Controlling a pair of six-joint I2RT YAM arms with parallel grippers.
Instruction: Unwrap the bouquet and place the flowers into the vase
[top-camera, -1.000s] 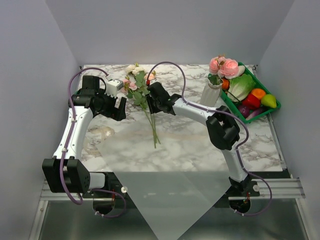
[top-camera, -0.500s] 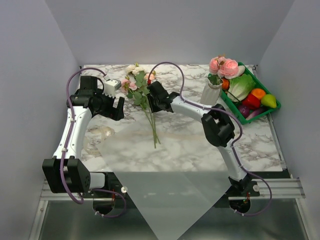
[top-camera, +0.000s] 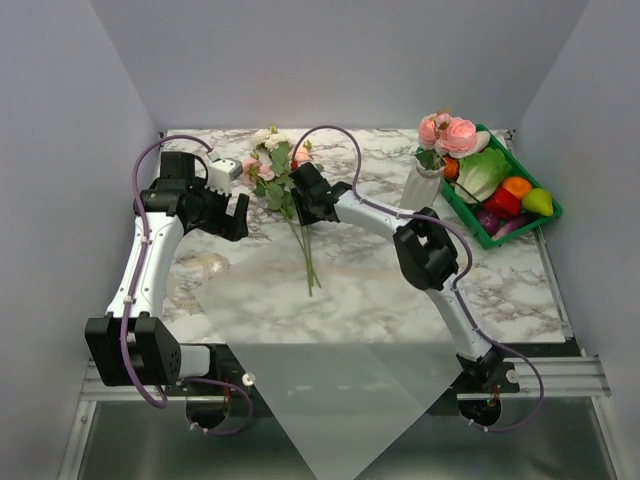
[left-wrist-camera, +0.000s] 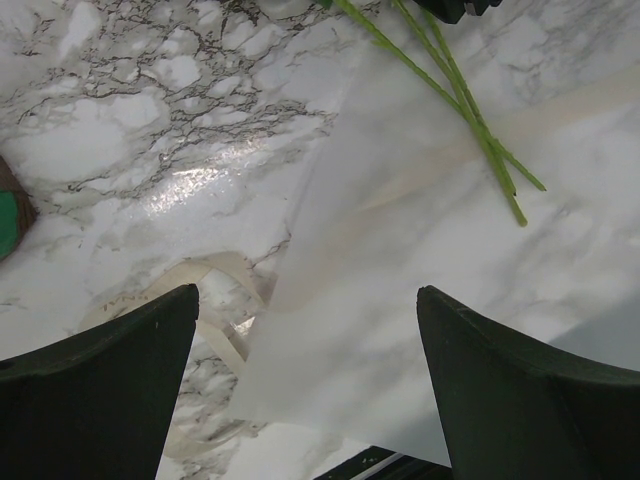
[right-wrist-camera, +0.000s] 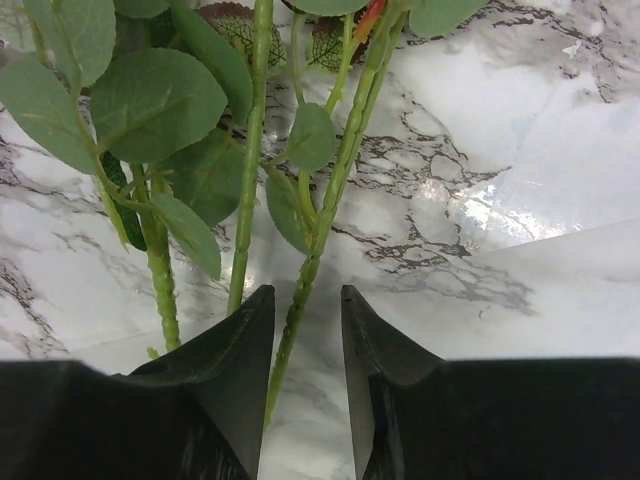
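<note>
Right gripper (right-wrist-camera: 306, 310), jaws a narrow gap apart and clamping nothing, straddles one stem of the flowers (right-wrist-camera: 155, 100) at lower centre.

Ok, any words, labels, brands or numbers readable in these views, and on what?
None. No view shows legible print: the vase, the paper sheet and the marble table are all unmarked.
</note>
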